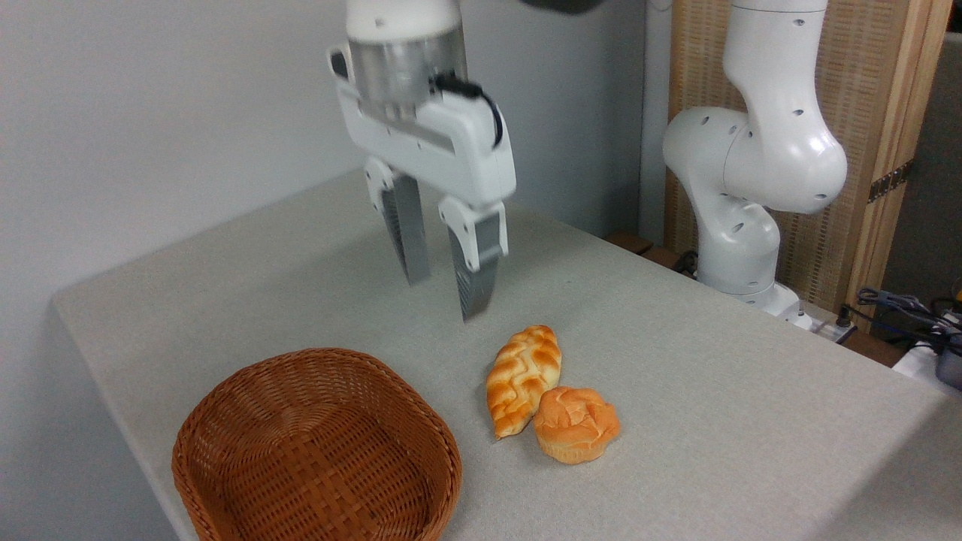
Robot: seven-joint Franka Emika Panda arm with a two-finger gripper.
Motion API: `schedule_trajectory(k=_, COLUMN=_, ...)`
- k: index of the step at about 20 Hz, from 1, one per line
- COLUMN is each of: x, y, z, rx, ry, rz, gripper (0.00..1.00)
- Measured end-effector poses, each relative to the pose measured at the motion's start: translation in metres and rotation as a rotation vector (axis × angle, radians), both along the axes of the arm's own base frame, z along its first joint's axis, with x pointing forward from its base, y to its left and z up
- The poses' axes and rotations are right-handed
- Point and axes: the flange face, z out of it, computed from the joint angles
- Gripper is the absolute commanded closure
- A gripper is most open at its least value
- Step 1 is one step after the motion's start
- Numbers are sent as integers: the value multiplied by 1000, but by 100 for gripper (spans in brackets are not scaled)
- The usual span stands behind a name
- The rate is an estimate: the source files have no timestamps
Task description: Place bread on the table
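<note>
Though the bun (pixel 576 423) already sits on the table (pixel 714 361) touching the braided loaf (pixel 522 379), the gripper (pixel 445 289) hangs empty above and up-left of it, fingers widely parted.

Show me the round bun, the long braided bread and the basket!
Small round golden-orange bun (pixel 576 423): fixed camera, its knotted top.
Long braided golden loaf (pixel 523 378): fixed camera, its middle.
Brown woven wicker basket (pixel 443 451): fixed camera, its right rim.

The small round golden-orange bun (pixel 576 423), muffin-shaped with a folded, knotted top and paler base, sits upright on the large flat worktop covered in light grey-beige cloth (pixel 714 361), towards its near right part.
</note>
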Motion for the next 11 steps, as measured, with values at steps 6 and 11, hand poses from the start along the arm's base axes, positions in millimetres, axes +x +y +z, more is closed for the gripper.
schedule_trajectory(k=6, x=29, y=-27, z=29, rx=-27, ry=15, rz=1, gripper=0)
schedule_trajectory(k=11, x=35, y=-42, z=25, rx=-27, ry=25, rz=-24, gripper=0)
